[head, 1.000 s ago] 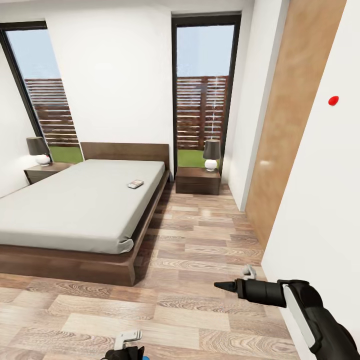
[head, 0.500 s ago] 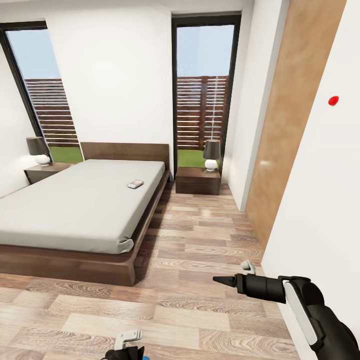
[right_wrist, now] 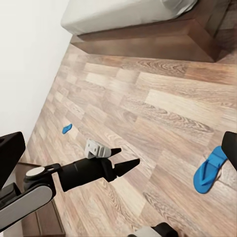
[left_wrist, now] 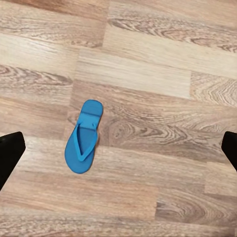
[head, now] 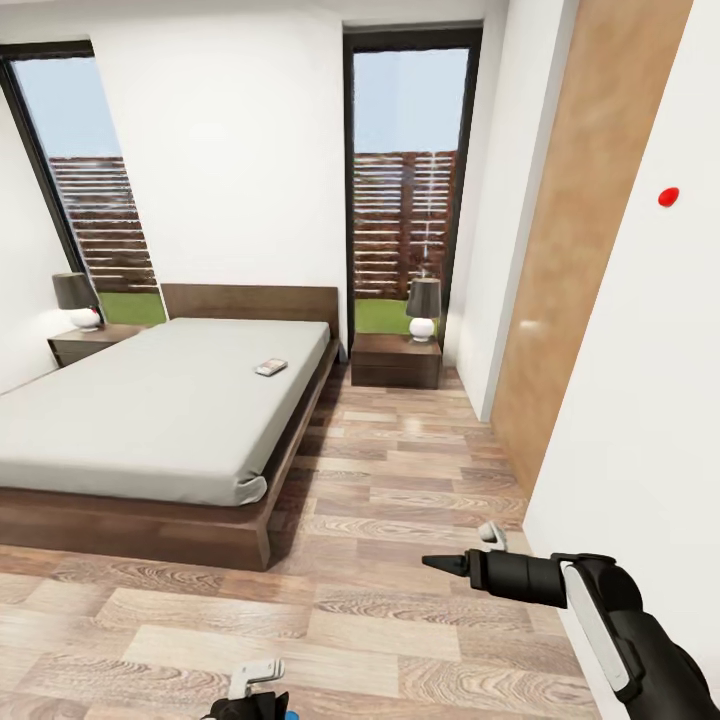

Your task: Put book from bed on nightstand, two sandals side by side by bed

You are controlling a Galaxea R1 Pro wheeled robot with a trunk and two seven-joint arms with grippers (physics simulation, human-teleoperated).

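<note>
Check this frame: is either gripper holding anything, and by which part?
Nothing is held. The left gripper is open above a blue sandal lying on the floor; the right gripper carries nothing.

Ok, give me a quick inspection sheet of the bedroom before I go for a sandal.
Surface: wood plank floor.
Job's things: book lying on the bed; nightstand past the bed; one blue sandal flat on the floor below the left gripper; second sandal farther off.
Clutter: a lamp on the nightstand.
Grippers: left open, empty; right gripper open, empty.
Cables: nothing seen.
Surroundings: white walls, tall windows, wooden door.
</note>
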